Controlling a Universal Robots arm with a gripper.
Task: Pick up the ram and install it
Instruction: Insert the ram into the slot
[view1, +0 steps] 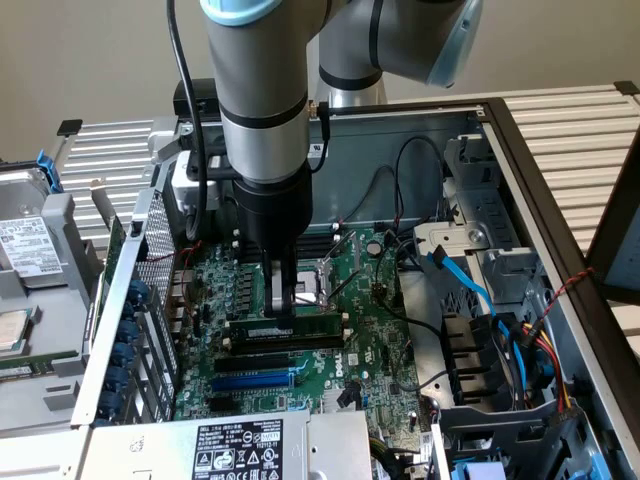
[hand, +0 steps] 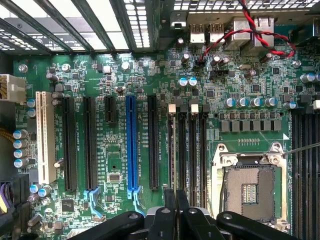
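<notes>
The ram (view1: 300, 326) stands on edge, upright, among the black slots (view1: 285, 343) near the middle of the board (view1: 375, 330), label side facing 6 o'clock in the exterior view. It is off the table and at its place, so the pick-up looks done. Its lower edge sits at or in a slot. I cannot tell which one, nor whether it is pushed fully home or the end clips have latched, so the seating may be unfinished.

The gripper (view1: 283, 305) comes straight down on the ram a little toward 9 o'clock of its middle. The jaws are narrow, pinched on the top edge, so I judge it is holding the ram rather than resting on it. In the wrist view the fingers (hand: 169, 212) sit close together, looking down along the slots.

Outward from the ram in the exterior view:
- The socket (view1: 322, 278) lies at 12 o'clock, near.
- A longer black slot (view1: 270, 361) lies just beside at 6 o'clock.
- The blue slot (view1: 250, 381) lies past that, toward 7 o'clock, empty.
- Cables (view1: 465, 290) and drive bays sit well apart at 3 o'clock, clear of the work.
</notes>
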